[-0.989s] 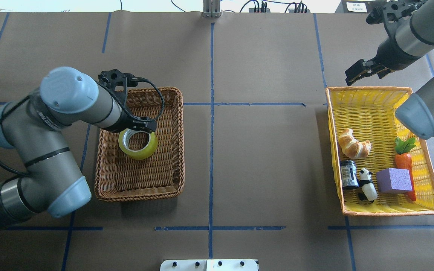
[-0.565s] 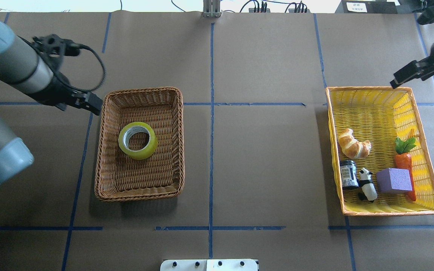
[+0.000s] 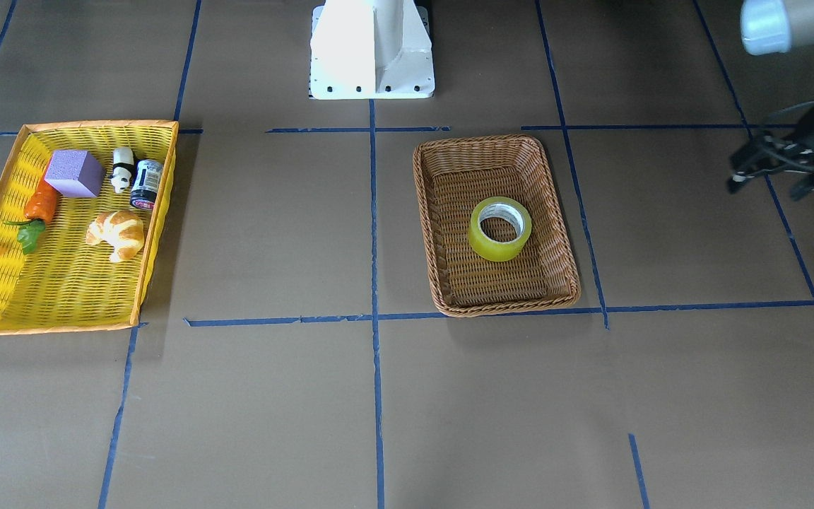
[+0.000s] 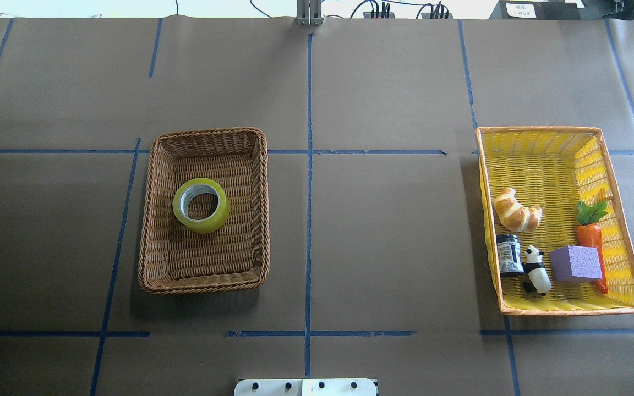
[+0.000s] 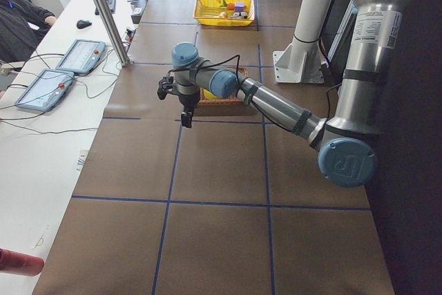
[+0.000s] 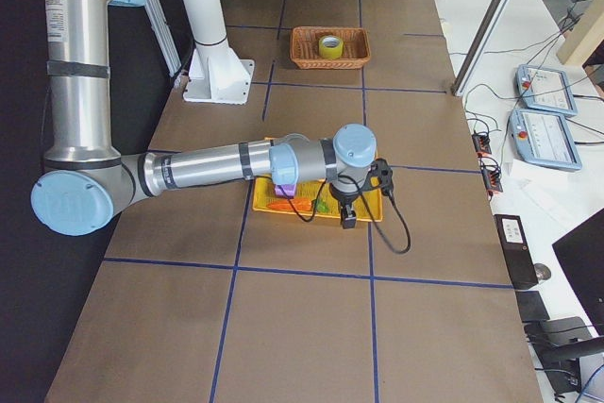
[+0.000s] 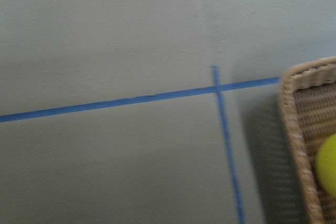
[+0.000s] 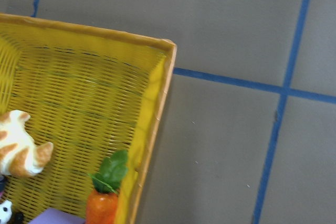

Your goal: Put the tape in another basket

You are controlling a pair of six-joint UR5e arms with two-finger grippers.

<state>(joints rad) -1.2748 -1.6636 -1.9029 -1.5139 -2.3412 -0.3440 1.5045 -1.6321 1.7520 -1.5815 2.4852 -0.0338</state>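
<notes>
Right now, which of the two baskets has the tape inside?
The brown wicker basket; the tape lies flat in it, alone. The yellow basket with the orange rim holds a croissant, a carrot and other small things.

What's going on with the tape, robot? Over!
Neither left gripper nor right gripper near the tape; left one open, right one open or shut unclear. Tape lies flat in the brown basket, alone. Nothing over it.
</notes>
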